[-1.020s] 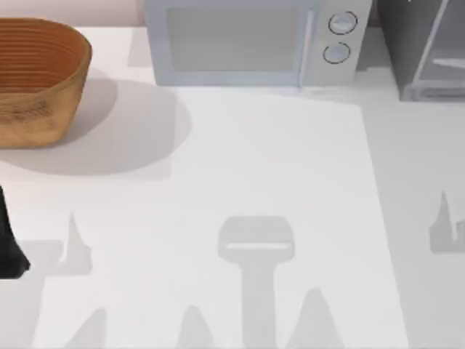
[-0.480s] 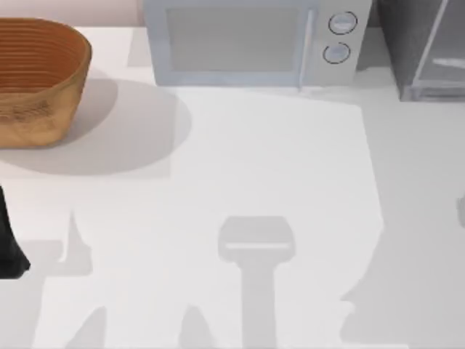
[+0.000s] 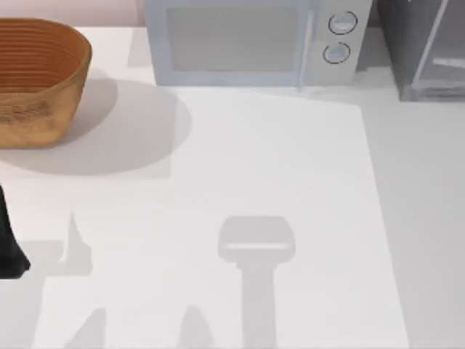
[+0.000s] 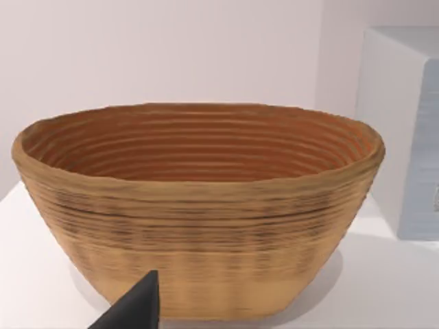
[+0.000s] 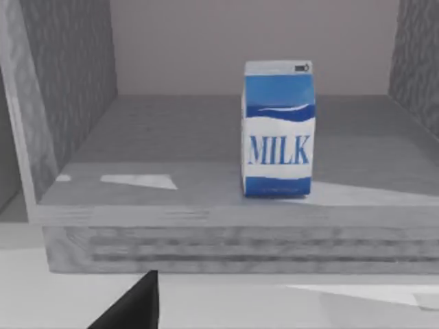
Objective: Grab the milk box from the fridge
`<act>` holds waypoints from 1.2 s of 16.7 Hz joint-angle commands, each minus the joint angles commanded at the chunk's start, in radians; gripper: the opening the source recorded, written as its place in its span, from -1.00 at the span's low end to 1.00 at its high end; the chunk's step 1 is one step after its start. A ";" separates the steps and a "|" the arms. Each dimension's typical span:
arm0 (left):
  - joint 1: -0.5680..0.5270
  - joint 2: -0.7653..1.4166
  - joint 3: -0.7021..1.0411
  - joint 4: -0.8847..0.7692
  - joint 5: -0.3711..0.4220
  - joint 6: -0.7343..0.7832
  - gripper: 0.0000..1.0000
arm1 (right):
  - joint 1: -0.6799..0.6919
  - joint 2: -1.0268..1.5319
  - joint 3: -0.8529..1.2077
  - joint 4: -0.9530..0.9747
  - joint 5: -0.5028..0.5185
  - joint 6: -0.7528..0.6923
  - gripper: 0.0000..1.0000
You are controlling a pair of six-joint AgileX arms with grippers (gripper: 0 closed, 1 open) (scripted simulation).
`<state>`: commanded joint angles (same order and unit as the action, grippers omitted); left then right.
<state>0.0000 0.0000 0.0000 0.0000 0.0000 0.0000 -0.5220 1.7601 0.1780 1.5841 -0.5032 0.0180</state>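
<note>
From my right wrist camera I looked straight into the open dark grey boxy fridge [image 5: 75, 116], and the small white-and-blue milk box [image 5: 278, 128] stood upright on its grey shelf floor, near the front lip and well apart from both side walls. In the top view that fridge [image 3: 425, 47] sat at the far right corner of the table, beside the light-grey microwave with two round knobs [image 3: 251, 42].

Of my right gripper I saw just one dark fingertip [image 5: 134, 305] low in the right wrist view, short of the shelf edge, so I could not tell how wide the jaws stood; it held nothing that I could see. My left arm [image 3: 9, 240] was parked at the table's left edge, facing the woven brown basket [image 4: 199, 205], and there too I could not tell the jaw spread.

I judged the carton light, stiff enough for a moderate pinch, and smooth-sided, so apt to slip or tip backward if nudged. I would take it across its two flat side faces at mid-height, below the folded top.
</note>
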 joint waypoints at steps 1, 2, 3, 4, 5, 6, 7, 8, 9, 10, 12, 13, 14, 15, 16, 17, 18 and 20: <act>0.000 0.000 0.000 0.000 0.000 0.000 1.00 | -0.007 0.021 0.004 0.021 -0.007 0.000 1.00; 0.000 0.000 0.000 0.000 0.000 0.000 1.00 | -0.011 0.032 0.006 0.033 -0.010 0.000 1.00; 0.000 0.000 0.000 0.000 0.000 0.000 1.00 | -0.012 0.033 0.006 0.034 -0.011 0.000 1.00; 0.000 0.000 0.000 0.000 0.000 0.000 1.00 | -0.012 0.033 0.006 0.034 -0.011 0.000 1.00; 0.000 0.000 0.000 0.000 0.000 0.000 1.00 | -0.012 0.033 0.006 0.034 -0.011 0.000 1.00; 0.000 0.000 0.000 0.000 0.000 0.000 1.00 | -0.012 0.033 0.006 0.034 -0.011 0.000 1.00; 0.000 0.000 0.000 0.000 0.000 0.000 1.00 | -0.007 0.031 0.002 0.032 -0.009 0.000 1.00; 0.000 0.000 0.000 0.000 0.000 0.000 1.00 | -0.006 0.033 0.005 0.031 -0.009 0.000 1.00; 0.000 0.000 0.000 0.000 0.000 0.000 1.00 | 0.000 0.044 0.017 0.029 -0.005 -0.001 1.00; 0.000 0.000 0.000 0.000 0.000 0.000 1.00 | 0.010 0.064 0.039 0.025 0.002 -0.002 1.00; 0.000 0.000 0.000 0.000 0.000 0.000 1.00 | 0.038 0.124 0.116 0.006 0.028 -0.004 1.00; 0.000 0.000 0.000 0.000 0.000 0.000 1.00 | 0.055 0.162 0.170 -0.009 0.046 -0.005 1.00; 0.000 0.000 0.000 0.000 0.000 0.000 1.00 | 0.075 0.203 0.234 -0.027 0.067 -0.005 1.00; 0.000 0.000 0.000 0.000 0.000 0.000 1.00 | 0.095 0.248 0.307 -0.048 0.091 -0.006 1.00; 0.000 0.000 0.000 0.000 0.000 0.000 1.00 | 0.116 0.294 0.384 -0.071 0.116 -0.007 1.00; 0.000 0.000 0.000 0.000 0.000 0.000 1.00 | 0.138 0.340 0.461 -0.096 0.141 -0.008 1.00; 0.000 0.000 0.000 0.000 0.000 0.000 1.00 | 0.160 0.384 0.532 -0.120 0.166 -0.008 1.00; 0.000 0.000 0.000 0.000 0.000 0.000 1.00 | 0.200 0.458 0.644 -0.166 0.212 -0.010 1.00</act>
<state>0.0000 0.0000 0.0000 0.0000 0.0000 0.0000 -0.3217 2.2181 0.8223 1.4176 -0.2916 0.0079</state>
